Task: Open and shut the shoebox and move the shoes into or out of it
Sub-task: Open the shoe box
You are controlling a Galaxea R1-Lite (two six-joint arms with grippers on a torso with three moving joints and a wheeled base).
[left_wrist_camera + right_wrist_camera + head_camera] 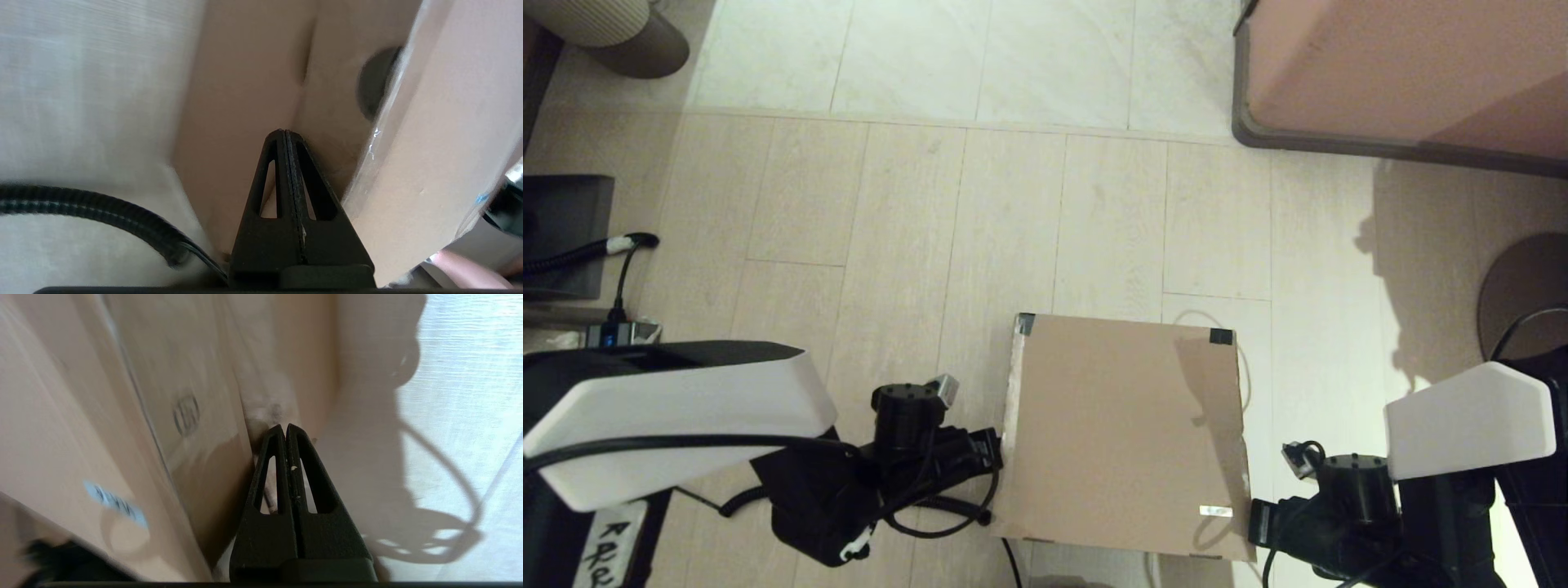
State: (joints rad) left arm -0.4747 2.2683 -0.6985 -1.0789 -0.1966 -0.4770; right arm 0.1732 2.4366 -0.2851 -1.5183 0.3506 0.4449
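Head view, grippers (992, 453) (1258, 523) flanking shoebox (1123, 433)

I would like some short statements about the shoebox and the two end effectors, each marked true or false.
1. The shoebox lid is down. True.
2. The left end effector has its fingers spread wide open. False: they are pressed together.
3. The right end effector is shut, close beside a cardboard side of the shoebox. True.
4. The shoes stand on the floor beside the shoebox. False: no shoes are visible in any view.
5. Both arms are on the shoebox's left side. False: one end effector is at each side.
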